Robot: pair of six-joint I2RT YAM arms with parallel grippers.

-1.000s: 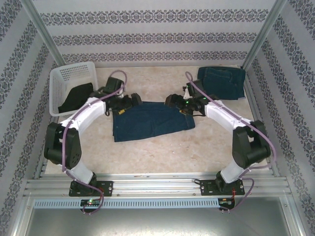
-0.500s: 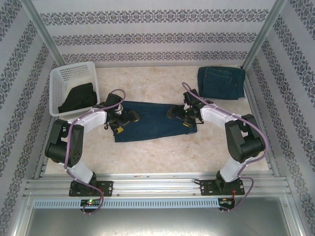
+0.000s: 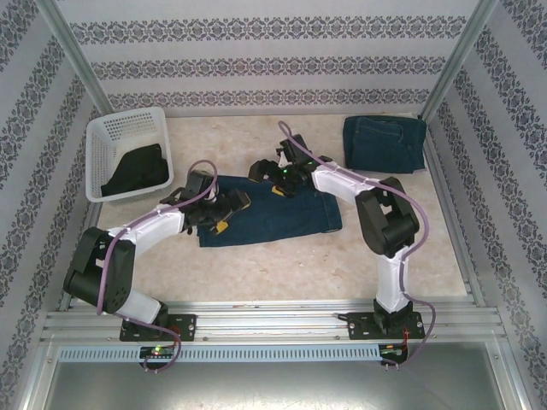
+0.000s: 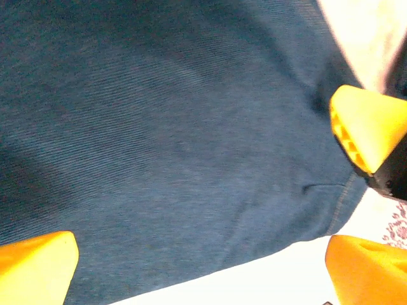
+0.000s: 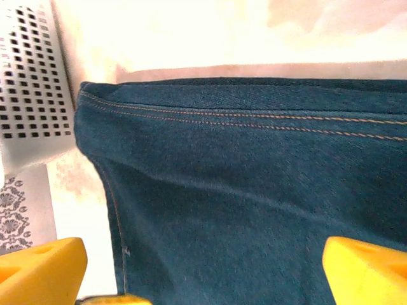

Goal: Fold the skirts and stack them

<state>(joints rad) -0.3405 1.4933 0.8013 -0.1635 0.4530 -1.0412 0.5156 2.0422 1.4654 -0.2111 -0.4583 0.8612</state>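
Your left gripper (image 3: 232, 212) and right gripper (image 3: 263, 175) both hover, jaws apart, over the spread teal skirt (image 3: 291, 213).

Striped, floral-patterned walls (image 3: 273, 51) are enclosing a pale marbled table (image 3: 282, 265); slanted metal posts (image 3: 70, 51) are rising at its far corners under bright, even light.

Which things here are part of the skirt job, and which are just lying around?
Job:
spread denim skirt, mid-table
folded denim skirt, far right
black skirt, inside the white mesh basket

Lying about:
white mesh basket, far left
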